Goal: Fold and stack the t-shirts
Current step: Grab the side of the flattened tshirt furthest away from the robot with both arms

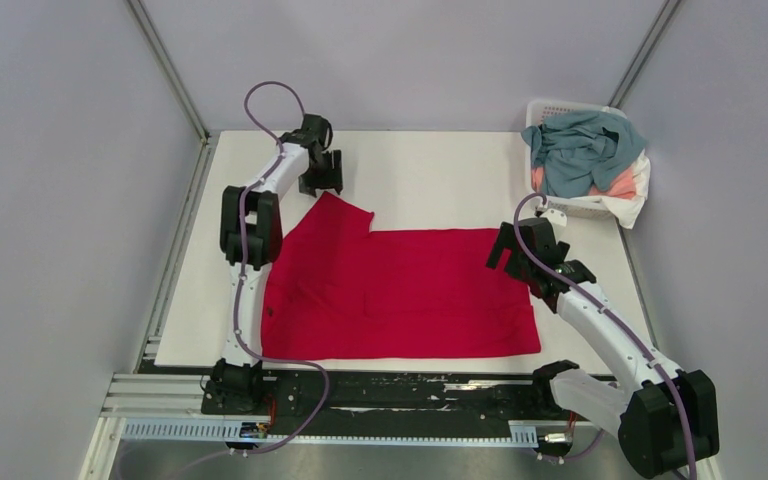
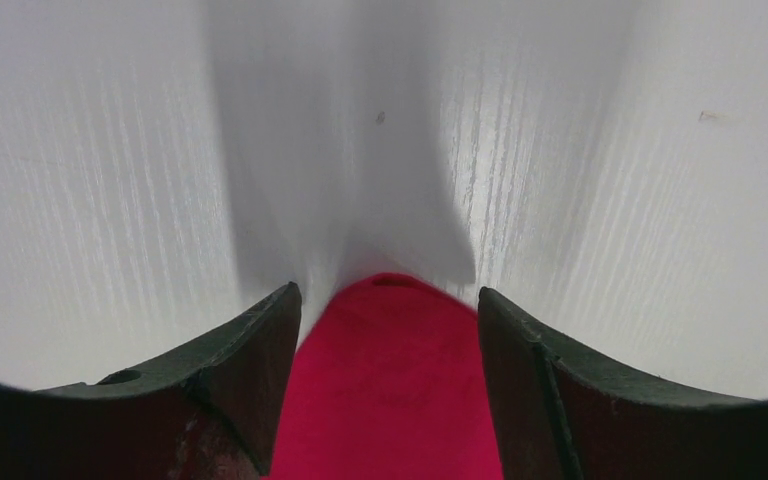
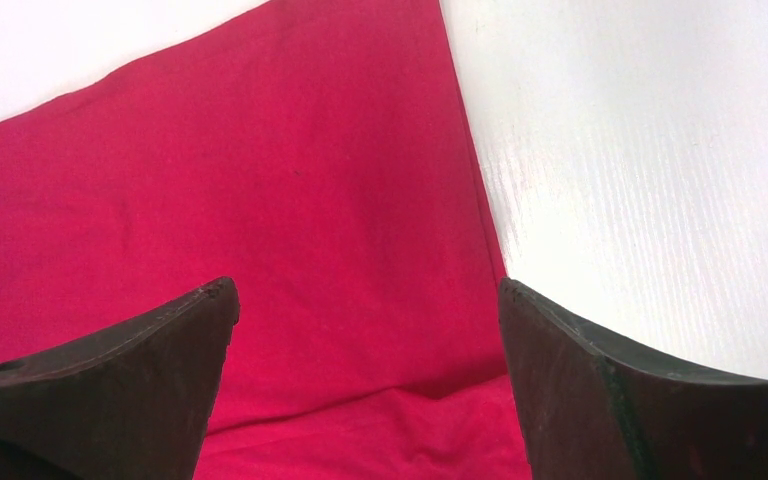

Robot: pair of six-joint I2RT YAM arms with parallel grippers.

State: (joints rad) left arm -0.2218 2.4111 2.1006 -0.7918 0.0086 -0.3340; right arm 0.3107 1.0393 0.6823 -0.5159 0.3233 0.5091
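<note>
A bright red t-shirt (image 1: 400, 295) lies spread flat on the white table (image 1: 440, 180), one sleeve pointing to the far left. My left gripper (image 1: 325, 175) hovers at that sleeve's tip. In the left wrist view it (image 2: 388, 300) is open, with the red sleeve tip (image 2: 390, 390) lying between the fingers. My right gripper (image 1: 505, 250) is over the shirt's right edge. In the right wrist view it (image 3: 368, 290) is open, with red cloth (image 3: 290, 180) and a low fold below it. Teal-grey (image 1: 580, 145), salmon-pink (image 1: 622, 186) and white (image 1: 640, 200) shirts are heaped in the basket.
A white plastic lattice basket (image 1: 550, 108) stands at the table's far right corner. Grey walls close in both sides and the back. A metal rail (image 1: 380, 400) with the arm bases runs along the near edge.
</note>
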